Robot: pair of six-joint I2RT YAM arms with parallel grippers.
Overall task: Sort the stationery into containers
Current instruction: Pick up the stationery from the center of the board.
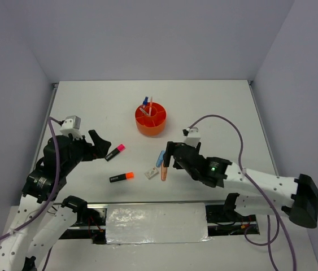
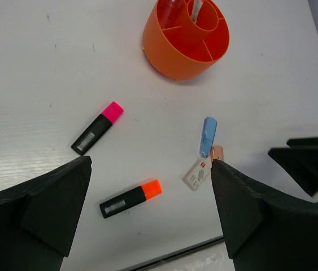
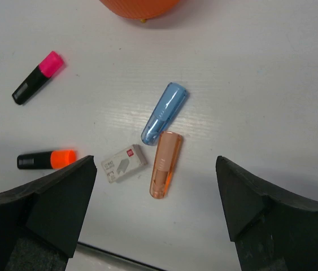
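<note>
The round orange tub (image 1: 151,120) stands mid-table with thin pens (image 1: 147,104) upright in it; it also shows in the left wrist view (image 2: 187,45). On the table lie a pink-capped highlighter (image 1: 115,152), an orange-capped highlighter (image 1: 121,177), a blue-clear piece (image 3: 165,113), a salmon-clear piece (image 3: 165,164) and a small white box (image 3: 124,164). My right gripper (image 3: 155,161) is open and empty, above the salmon piece. My left gripper (image 2: 150,164) is open and empty, above the table, nearest the pink-capped highlighter (image 2: 97,128).
The table's near edge with a dark gap (image 3: 113,257) runs just below the salmon piece and white box. Grey walls enclose the table on the left, back and right. The right arm's cable (image 1: 226,121) loops over the table's right part.
</note>
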